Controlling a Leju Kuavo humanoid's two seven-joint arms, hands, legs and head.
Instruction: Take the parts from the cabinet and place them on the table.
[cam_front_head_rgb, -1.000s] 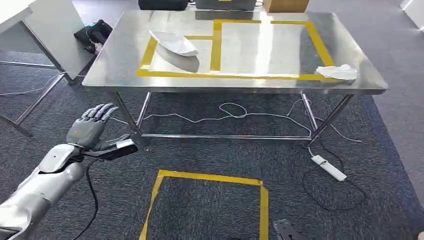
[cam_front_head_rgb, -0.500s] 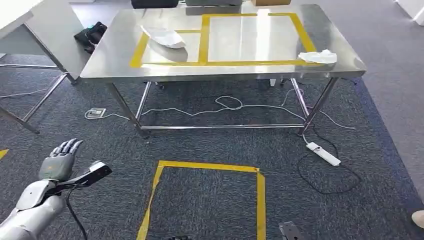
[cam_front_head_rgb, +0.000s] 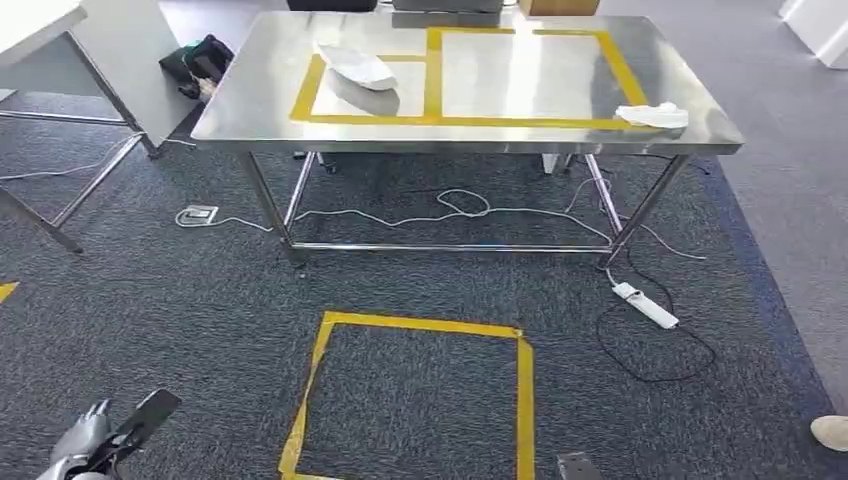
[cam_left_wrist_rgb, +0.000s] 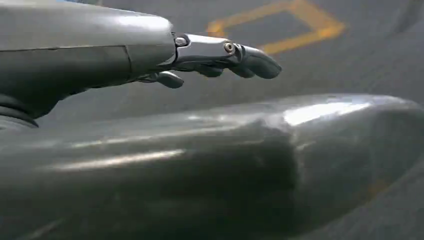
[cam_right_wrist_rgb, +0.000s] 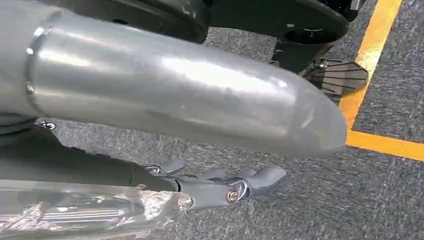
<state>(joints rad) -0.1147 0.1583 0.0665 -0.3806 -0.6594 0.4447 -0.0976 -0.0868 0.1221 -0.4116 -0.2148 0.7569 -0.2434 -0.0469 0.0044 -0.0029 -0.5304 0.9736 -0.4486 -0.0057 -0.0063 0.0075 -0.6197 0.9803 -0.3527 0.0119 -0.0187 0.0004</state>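
Left robot hand (cam_front_head_rgb: 85, 440) low at 7 o'clock, fingers loosely extended, empty. Right robot hand (cam_right_wrist_rgb: 220, 187) hanging: holds nothing. Steel tabletop (cam_front_head_rgb: 700, 115) far at 12 o'clock; both parts already lie there.

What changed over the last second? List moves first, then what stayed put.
The left hand dropped from raised near the table to low at the robot's side, its fingers apart and holding nothing throughout. The camera shifted too, so the whole scene slid in the picture. The left part and right part stayed put on the table's tape.
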